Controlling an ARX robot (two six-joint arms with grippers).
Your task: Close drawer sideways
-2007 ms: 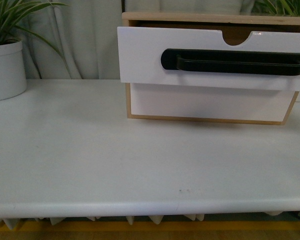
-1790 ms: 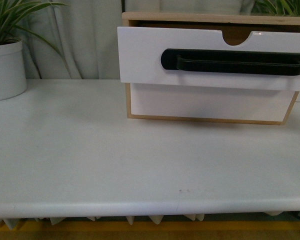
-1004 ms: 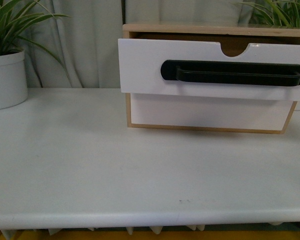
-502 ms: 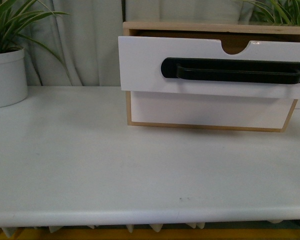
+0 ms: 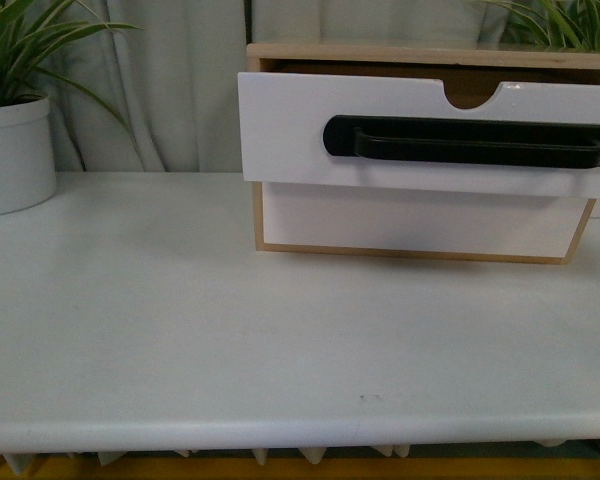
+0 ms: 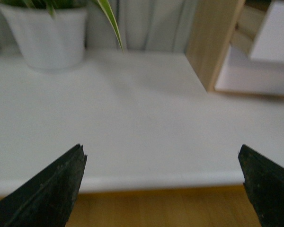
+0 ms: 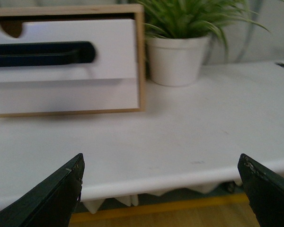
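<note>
Fingers (image 6: pixel 52 189) on left gripper (image 6: pixel 161 156) and right gripper (image 7: pixel 161 163) both spread wide, holding nothing; drawer (image 5: pixel 290 120) sits pulled out at upper right of front view, and an off-centre shove could jam it crooked or slide the whole cabinet (image 5: pixel 400 55).

My front camera looks slightly down across the worktop (image 5: pixel 180 330) at the drawer (image 5: pixel 380 110), fairly near. My left wrist camera sits low off the worktop's front edge, facing the left plant pot (image 6: pixel 45 35). The right wrist camera faces the right plant pot (image 7: pixel 177 59). All 3 share worktop and drawer.
</note>
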